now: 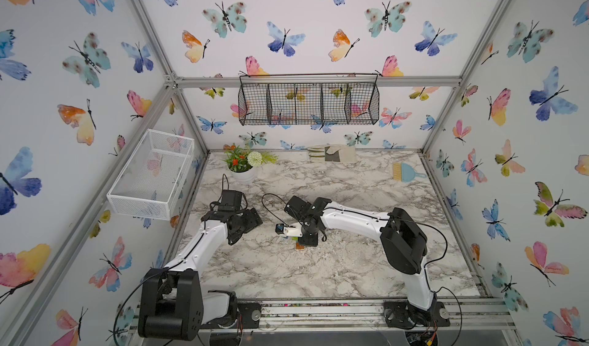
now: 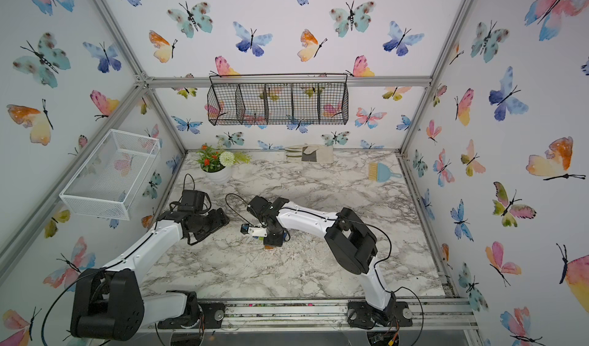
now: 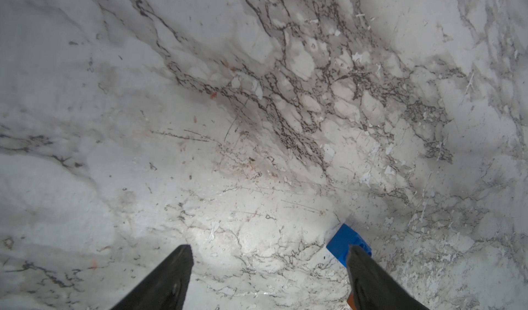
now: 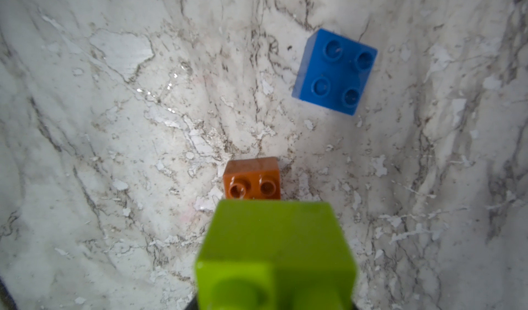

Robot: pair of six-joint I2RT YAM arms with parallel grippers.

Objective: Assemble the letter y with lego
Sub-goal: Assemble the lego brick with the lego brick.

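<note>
Both top views: even, diffuse light, edges bowed. Left wrist: surface point(image 3: 257, 140) dim and shadowed, one bright patch by left hand point(image 3: 268, 250). Right wrist: bright; lime green brick point(image 4: 274, 251) close, blurred.

A small orange square studded plastic brick point(image 4: 251, 178) lies on the marble tabletop point(image 4: 114, 122), two studs showing, half hidden behind a lime green square plastic brick point(image 4: 275, 254) held nearer the right wrist camera. A dark blue square plastic brick point(image 4: 335, 71) rests flat nearby, four studs up, turned askew.
</note>
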